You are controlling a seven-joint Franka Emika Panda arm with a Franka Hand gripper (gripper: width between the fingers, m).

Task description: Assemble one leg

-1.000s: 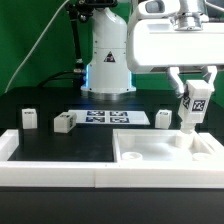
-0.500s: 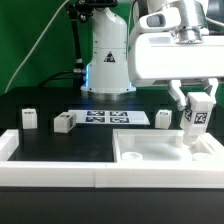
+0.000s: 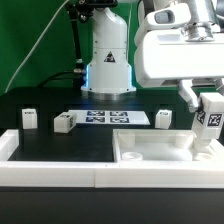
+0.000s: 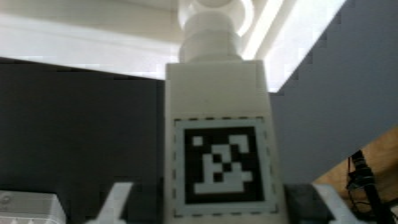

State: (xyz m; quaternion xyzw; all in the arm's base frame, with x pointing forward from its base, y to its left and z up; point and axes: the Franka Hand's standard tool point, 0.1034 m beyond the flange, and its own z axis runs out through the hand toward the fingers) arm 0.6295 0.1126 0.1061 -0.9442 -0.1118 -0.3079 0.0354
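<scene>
In the exterior view, we see the gripper (image 3: pixel 207 106) at the right edge of the frame, below the arm's large white housing. Its two fingers are clamped on the leg (image 3: pixel 212 122). The leg is held roughly upright, leaning a little, and its black-and-white tag (image 3: pixel 213 117) faces the camera. The leg's lower end sits over the near right corner of the tray-like piece (image 3: pixel 150 158), which fills the lower right of the frame. We cannot tell whether the leg touches the tray-like piece.

Across the middle of the black table (image 3: pixel 60 145), a post (image 3: pixel 30 119) stands at the exterior view's left. Another post (image 3: pixel 65 123) is near it. A third post (image 3: pixel 164 119) stands just beyond the right end of the marker board (image 3: pixel 105 118). The marker board lies flat in front of the robot base (image 3: pixel 107 60). A white rail (image 3: pixel 50 172) runs along the lower left of the frame.

In the wrist view, the leg (image 4: pixel 221 110) takes up the centre of the picture, seen lengthwise and very close. Its tag (image 4: pixel 221 170) is turned squarely toward the lens. The leg's narrower rounded end (image 4: pixel 210 20) points at a bright white surface beyond it. We cannot make out the fingers clearly in this view.
</scene>
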